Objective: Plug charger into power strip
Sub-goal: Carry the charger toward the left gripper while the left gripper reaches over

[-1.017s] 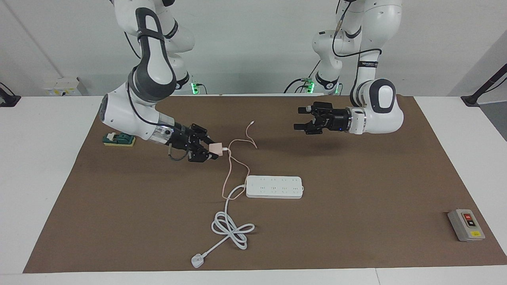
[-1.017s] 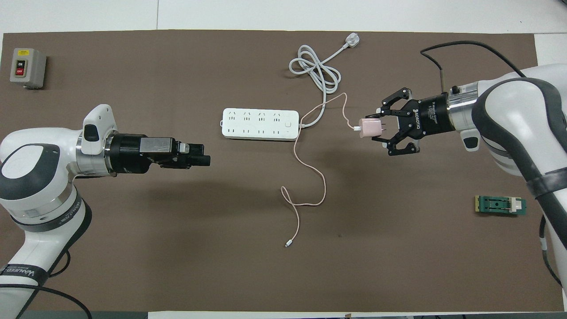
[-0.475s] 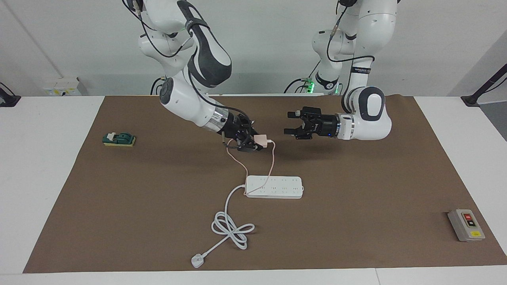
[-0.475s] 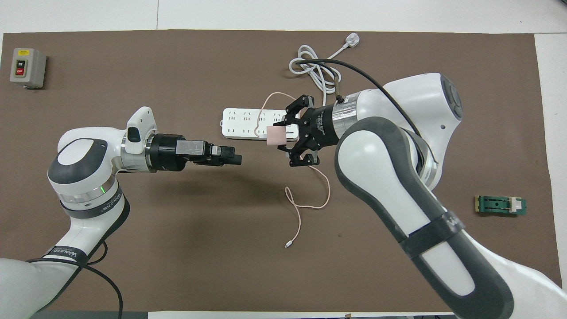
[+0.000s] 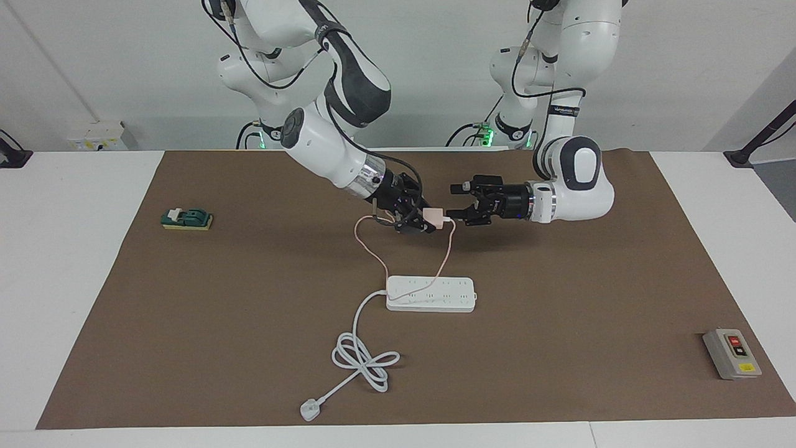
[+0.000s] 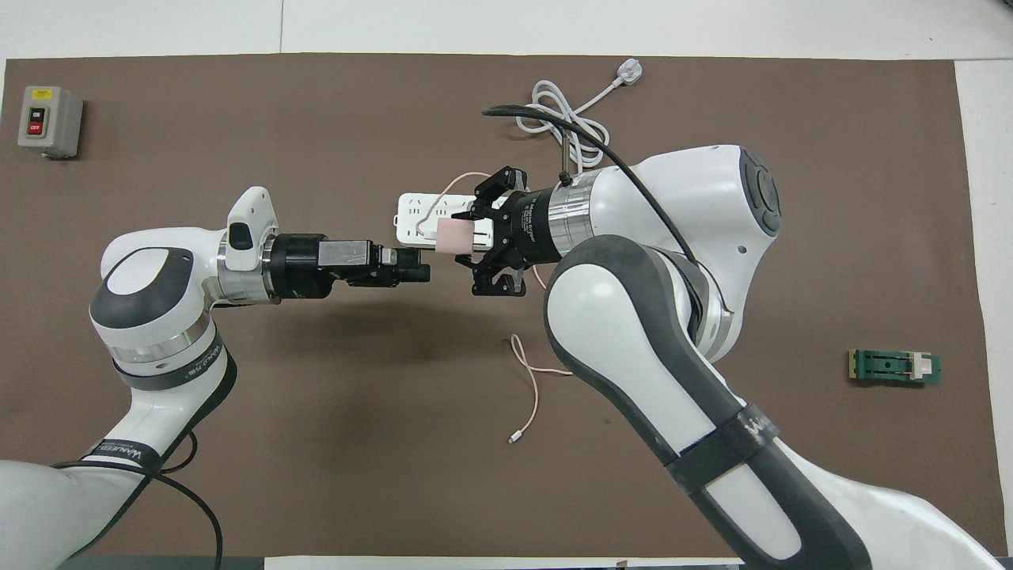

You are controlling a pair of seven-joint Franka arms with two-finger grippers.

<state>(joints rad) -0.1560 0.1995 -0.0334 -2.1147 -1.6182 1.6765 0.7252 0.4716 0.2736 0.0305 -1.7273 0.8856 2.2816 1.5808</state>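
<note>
The pale pink charger (image 5: pixel 433 218) is held up in the air by my right gripper (image 5: pixel 425 222), which is shut on it over the mat between the robots and the power strip (image 5: pixel 431 293). In the overhead view the charger (image 6: pixel 453 236) and right gripper (image 6: pixel 467 240) cover part of the power strip (image 6: pixel 411 218). The thin pink cable (image 5: pixel 373 252) hangs down across the strip, and its connector (image 6: pixel 515 436) lies on the mat. My left gripper (image 5: pixel 456 201) is open, level with the charger, with its tips just beside it. It also shows in the overhead view (image 6: pixel 419 266).
The strip's thick white cord (image 5: pixel 364 354) is coiled on the mat and ends in a three-pin plug (image 5: pixel 309 409). A grey button box (image 5: pixel 732 353) sits at the left arm's end. A small green block (image 5: pixel 186 218) sits at the right arm's end.
My right gripper has carried the charger toward the left arm's end, dragging the cable across the strip. My left gripper has moved toward it, and the gap between the two has nearly closed.
</note>
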